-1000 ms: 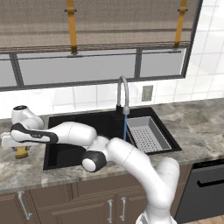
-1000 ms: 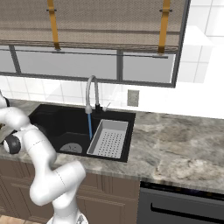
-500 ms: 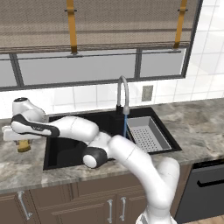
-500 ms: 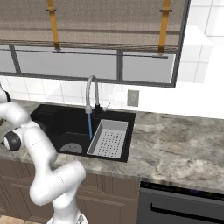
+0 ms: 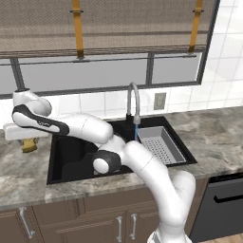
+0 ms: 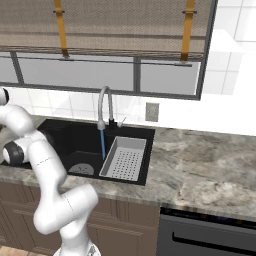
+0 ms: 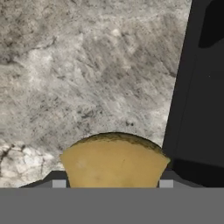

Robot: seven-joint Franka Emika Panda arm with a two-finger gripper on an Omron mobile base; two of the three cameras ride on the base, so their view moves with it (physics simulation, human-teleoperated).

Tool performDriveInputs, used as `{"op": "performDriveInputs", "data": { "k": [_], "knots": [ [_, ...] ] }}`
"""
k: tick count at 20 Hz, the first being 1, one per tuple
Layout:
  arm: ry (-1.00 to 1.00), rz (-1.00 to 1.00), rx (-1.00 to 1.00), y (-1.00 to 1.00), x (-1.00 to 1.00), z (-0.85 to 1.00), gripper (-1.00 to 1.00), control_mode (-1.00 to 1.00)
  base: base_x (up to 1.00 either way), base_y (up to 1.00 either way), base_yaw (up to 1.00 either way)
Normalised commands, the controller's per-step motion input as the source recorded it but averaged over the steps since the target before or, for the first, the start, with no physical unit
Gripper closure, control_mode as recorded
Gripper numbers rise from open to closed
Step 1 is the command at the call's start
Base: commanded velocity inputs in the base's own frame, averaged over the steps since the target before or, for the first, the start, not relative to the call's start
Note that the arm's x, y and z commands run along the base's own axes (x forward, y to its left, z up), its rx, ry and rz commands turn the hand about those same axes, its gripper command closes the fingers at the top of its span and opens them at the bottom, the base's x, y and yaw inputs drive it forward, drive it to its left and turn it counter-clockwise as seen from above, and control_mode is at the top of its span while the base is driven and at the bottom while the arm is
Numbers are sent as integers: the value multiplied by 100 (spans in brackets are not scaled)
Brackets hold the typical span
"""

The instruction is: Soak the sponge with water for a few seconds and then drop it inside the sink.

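Observation:
My gripper (image 5: pixel 28 140) hangs above the grey stone counter, left of the sink (image 5: pixel 71 154), and is shut on the yellow-orange sponge (image 5: pixel 30 146). In the hand view the sponge (image 7: pixel 114 162) bulges up between the two dark fingertips of the gripper (image 7: pixel 112 183), over speckled counter, with the black sink (image 7: pixel 194 87) wall at the right. A thin blue stream of water (image 5: pixel 136 133) falls from the curved silver faucet (image 5: pixel 132 97) into the basin. From the right side, the water (image 6: pixel 103 144) drops into the sink (image 6: pixel 65 145) beside its round drain.
A grey perforated drainer tray (image 5: pixel 159 144) fills the sink's right part, also seen as the drainer tray (image 6: pixel 125 159). The stone counter (image 5: pixel 28 171) runs along both sides. A window and tiled wall stand behind the faucet (image 6: pixel 104 102). A dark oven front (image 5: pixel 223 204) sits below right.
The hand has risen from the counter with the sponge in it and shifted slightly right, toward the sink. The water keeps running.

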Motion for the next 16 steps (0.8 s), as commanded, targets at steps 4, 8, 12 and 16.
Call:
{"op": "performDriveInputs", "data": {
  "k": [4, 8, 12, 16],
  "knots": [
    [-4, 0, 8, -54, -39, 14, 100, -100, 0, 0, 0],
    [-6, 0, 8, -64, -36, 0, 100, -100, 0, 0, 0],
    [-6, 0, 9, -75, -35, 3, 100, -100, 0, 0, 0],
    [-6, 0, 5, -80, -38, 0, 100, -100, 0, 0, 0]
  ]
}}
